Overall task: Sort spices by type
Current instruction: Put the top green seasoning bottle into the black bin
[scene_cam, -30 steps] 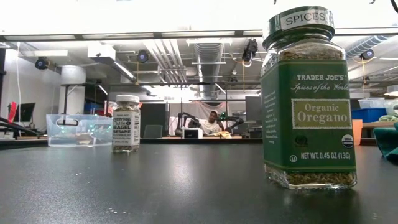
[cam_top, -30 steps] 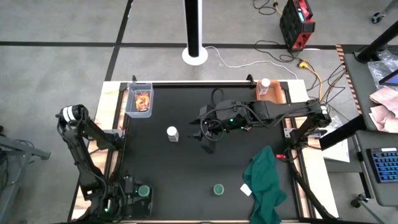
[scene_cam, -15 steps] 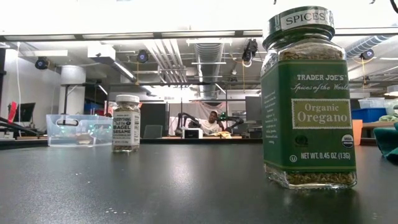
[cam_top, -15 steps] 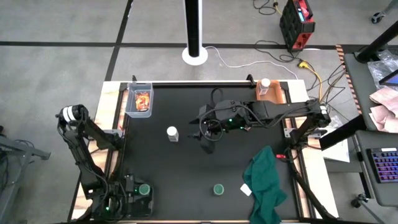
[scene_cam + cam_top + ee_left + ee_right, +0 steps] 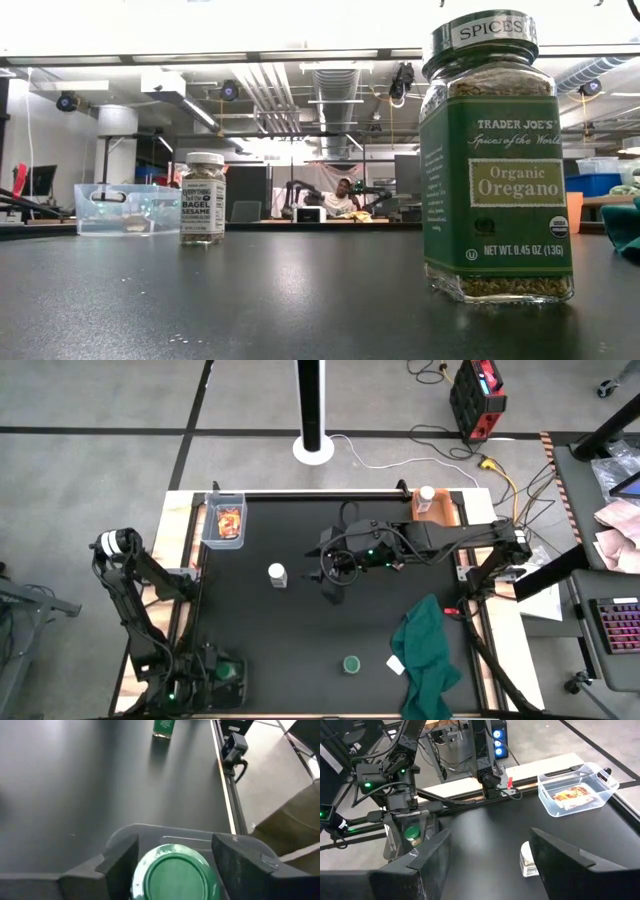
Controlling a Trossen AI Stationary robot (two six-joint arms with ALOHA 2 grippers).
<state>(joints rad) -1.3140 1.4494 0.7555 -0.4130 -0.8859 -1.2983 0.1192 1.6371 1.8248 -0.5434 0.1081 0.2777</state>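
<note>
My left gripper (image 5: pixel 226 672) is low at the table's near left corner, open, its fingers on either side of a green-lidded jar (image 5: pixel 172 872) that stands inside a clear bin (image 5: pixel 150 831). My right gripper (image 5: pixel 335 578) hangs open and empty, high over the table's middle. A clear jar with a white cap (image 5: pixel 277 574) stands upright on the mat left of it. A second green-lidded jar, labelled oregano (image 5: pixel 495 160), stands near the front edge (image 5: pixel 351 663). An orange foil packet (image 5: pixel 572 795) lies in a clear bin (image 5: pixel 224 520) at the far left. My left gripper has its two fingers (image 5: pixel 122 857) close beside the green lid's rim (image 5: pixel 142 865), one on each side, coming slanting down from above. The jar stands upright in the bin. I cannot tell whether the fingers touch it.
A dark green cloth (image 5: pixel 430 652) lies crumpled at the near right, with a white paper scrap (image 5: pixel 397 664) beside it. Another white-capped jar (image 5: pixel 427 494) sits in a brown tray at the far right. The black mat between the jars is bare.
My left gripper has turned a little at the wrist over the green-lidded jar, which stays in the near left corner. The right arm has kept still.
</note>
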